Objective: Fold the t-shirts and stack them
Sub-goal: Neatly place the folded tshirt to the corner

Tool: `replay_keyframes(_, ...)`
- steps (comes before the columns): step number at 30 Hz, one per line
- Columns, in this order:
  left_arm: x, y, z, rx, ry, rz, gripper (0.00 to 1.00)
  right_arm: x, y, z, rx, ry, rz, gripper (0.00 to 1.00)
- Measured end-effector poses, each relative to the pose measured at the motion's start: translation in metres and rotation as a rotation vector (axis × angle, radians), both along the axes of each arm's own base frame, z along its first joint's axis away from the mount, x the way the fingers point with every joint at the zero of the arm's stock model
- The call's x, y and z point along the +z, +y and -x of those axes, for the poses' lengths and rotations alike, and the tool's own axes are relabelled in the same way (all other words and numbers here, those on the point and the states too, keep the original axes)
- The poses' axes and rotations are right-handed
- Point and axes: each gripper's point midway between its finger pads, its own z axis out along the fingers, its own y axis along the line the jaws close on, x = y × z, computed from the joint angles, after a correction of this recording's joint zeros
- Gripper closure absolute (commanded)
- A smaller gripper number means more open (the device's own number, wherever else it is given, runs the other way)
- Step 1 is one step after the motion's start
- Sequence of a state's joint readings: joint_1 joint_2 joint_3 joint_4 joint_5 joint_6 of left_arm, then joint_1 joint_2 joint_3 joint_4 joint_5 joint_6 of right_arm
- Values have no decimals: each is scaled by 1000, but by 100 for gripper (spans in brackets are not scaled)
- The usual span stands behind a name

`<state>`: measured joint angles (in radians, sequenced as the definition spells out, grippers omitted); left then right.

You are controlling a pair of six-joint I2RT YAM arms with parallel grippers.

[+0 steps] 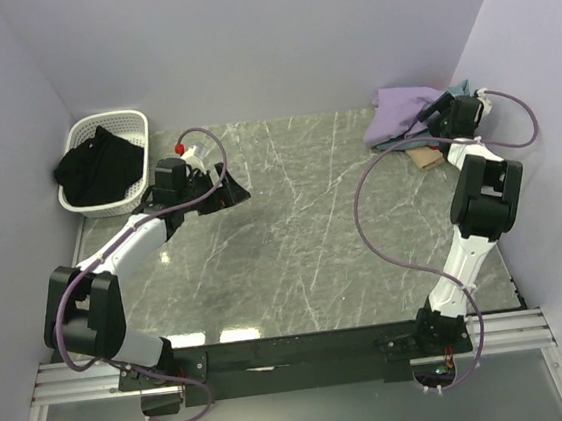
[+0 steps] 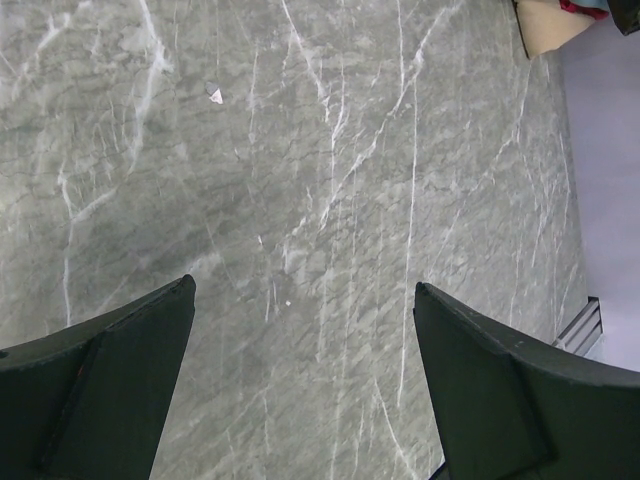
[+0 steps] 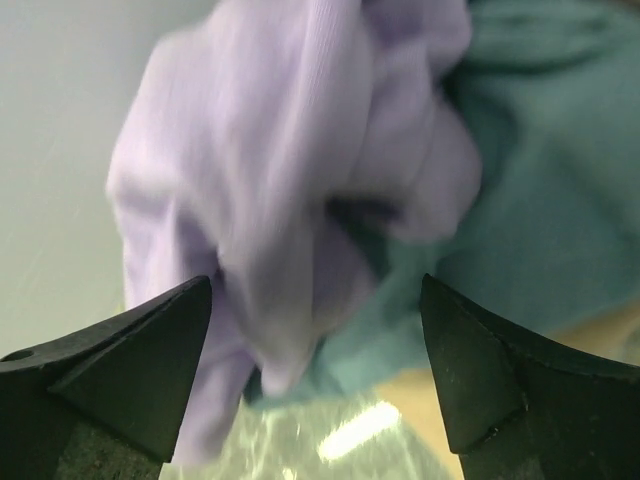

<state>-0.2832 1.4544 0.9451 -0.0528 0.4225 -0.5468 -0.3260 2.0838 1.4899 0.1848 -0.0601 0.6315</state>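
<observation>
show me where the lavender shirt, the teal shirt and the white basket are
lavender shirt [image 1: 404, 113], top external view, middle of the crumpled fabric
teal shirt [image 3: 545, 200], right wrist view, the smooth stretch right of the lavender one
white basket [image 1: 110, 117], top external view, its far rim
</observation>
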Motion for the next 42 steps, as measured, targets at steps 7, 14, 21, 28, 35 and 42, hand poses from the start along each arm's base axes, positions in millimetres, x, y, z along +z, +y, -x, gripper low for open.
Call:
replay_keyframes(7, -8, -2, 0, -10, 21, 1, 4, 13, 26, 19, 74, -42, -15, 7)
replay_keyframes(14, -7, -4, 1, -20, 21, 5, 4, 20, 39, 9, 121, -90, -46, 25)
replay_keyframes(21, -8, -4, 1, -24, 23, 7, 4, 9, 39, 4, 121, -74, -66, 51)
replay_keyframes(28, -11, -4, 1, -24, 30, 4, 4, -7, 40, 2, 126, -42, -73, 100)
replay_keyframes(35, -13, -5, 0, -25, 34, 4, 4, -11, 39, 32, 70, -36, -56, 100)
replay_keyframes(42, -18, -6, 0, -31, 45, 3, 4, 52, 24, 56, -51, -131, 36, 100)
